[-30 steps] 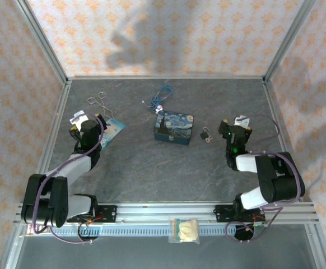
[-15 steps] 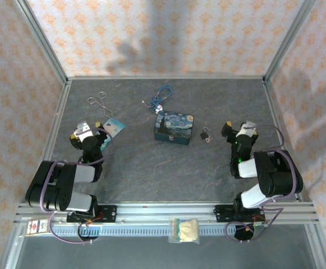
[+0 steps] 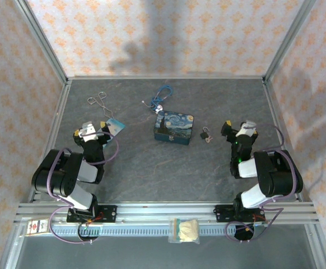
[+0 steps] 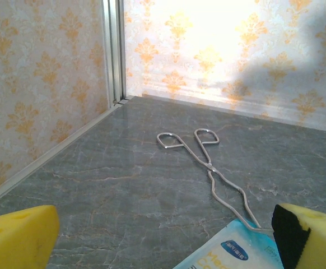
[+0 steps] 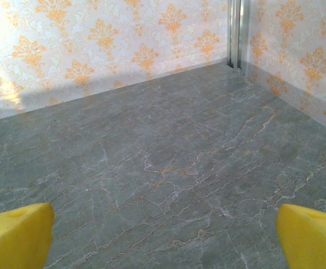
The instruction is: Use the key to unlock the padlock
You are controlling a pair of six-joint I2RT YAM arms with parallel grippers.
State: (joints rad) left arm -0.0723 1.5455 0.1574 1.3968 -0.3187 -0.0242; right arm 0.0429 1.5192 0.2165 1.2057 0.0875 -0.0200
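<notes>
The tiny dark padlock (image 3: 206, 134) lies on the grey table (image 3: 152, 168), just right of the blue painted box (image 3: 174, 127). A pale speck touches the padlock's near edge; it is too small to tell whether this is the key. My right gripper (image 3: 238, 128) sits low, a short way right of the padlock. In the right wrist view it (image 5: 163, 241) is open, its yellow fingertips (image 5: 14, 235) wide apart over bare table. My left gripper (image 3: 91, 130) rests at the left. It (image 4: 166, 246) is open too, with nothing between its fingertips (image 4: 17, 238).
Silver forceps (image 4: 208, 168) lie ahead of the left gripper, their tips on a pale blue wipe packet (image 4: 236, 252). A blue cord (image 3: 162, 96) lies behind the box. A small bag (image 3: 185, 230) sits on the front rail. Patterned walls close in three sides.
Both grippers have moved only a little. The left gripper drew slightly nearer and the right gripper moved a little right, away from the padlock. The padlock has not moved.
</notes>
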